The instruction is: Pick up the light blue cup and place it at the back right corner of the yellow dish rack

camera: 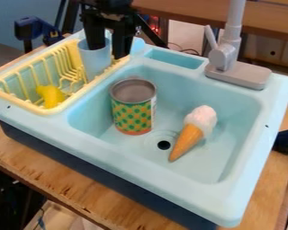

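I have the black gripper [108,52] at the upper left, lowered to the mouth of a pale blue, straight-sided cup [93,63]. The cup looks upright, at the sink-side end of a yellow plastic dish rack [20,103]. Whether the gripper is pinching the cup or only standing around its edge, I cannot tell from here, nor can I make out if the cup's base is resting on the rack.

A yellow toy [50,95] of uncertain shape lies at the near end of the rack. Down in the basin of the light blue plastic sink [122,166], a metal can [132,112] with green dots on yellow stands upright, and a toy ice cream cone with a whitish top [188,139] lies beside the drain [164,145]. The grey faucet [224,56] rises from the far rim, and a wooden table [26,161] carries the whole setup.

As for how far along I am, I judge that the gripper and cup are together at the rack, and getting the gripper clear of the cup is not yet done.
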